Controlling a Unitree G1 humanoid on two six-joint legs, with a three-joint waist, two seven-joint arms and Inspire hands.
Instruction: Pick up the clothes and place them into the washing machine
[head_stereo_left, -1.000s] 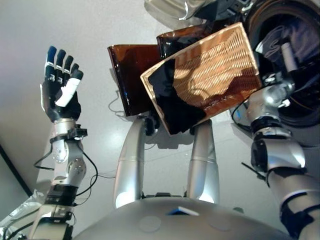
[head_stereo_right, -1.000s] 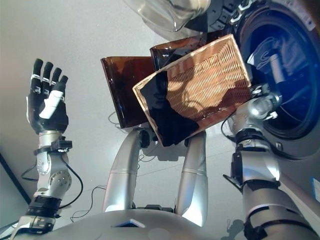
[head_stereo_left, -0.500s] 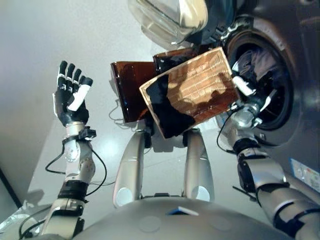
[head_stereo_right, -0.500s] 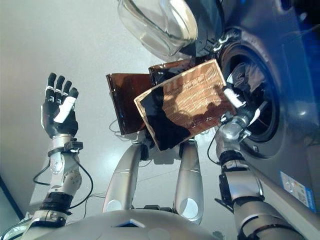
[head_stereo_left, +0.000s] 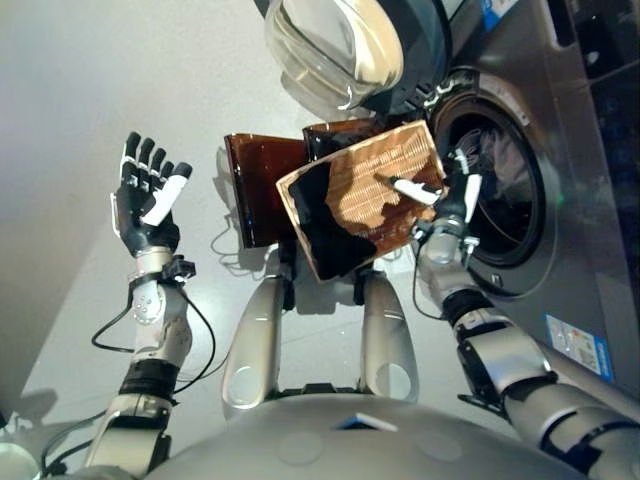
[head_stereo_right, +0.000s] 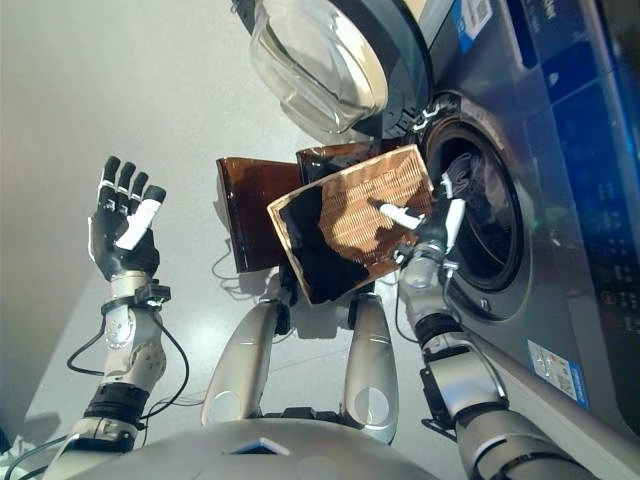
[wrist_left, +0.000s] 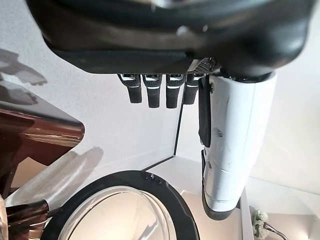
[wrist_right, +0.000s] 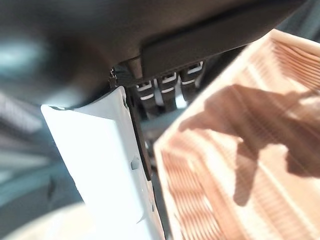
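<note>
My right hand (head_stereo_right: 437, 222) hangs with fingers relaxed and straight, holding nothing, at the 9 o'clock rim of the washing machine (head_stereo_right: 520, 150) drum opening, just above the wicker basket (head_stereo_right: 350, 232). The clothes (head_stereo_right: 470, 178) lie bunched inside the drum, greyish, though the dim interior hides their edges. They should be soft, light and limp, so I would gather a fold. My left hand (head_stereo_left: 145, 195) is spread open, idle, well apart.
</note>
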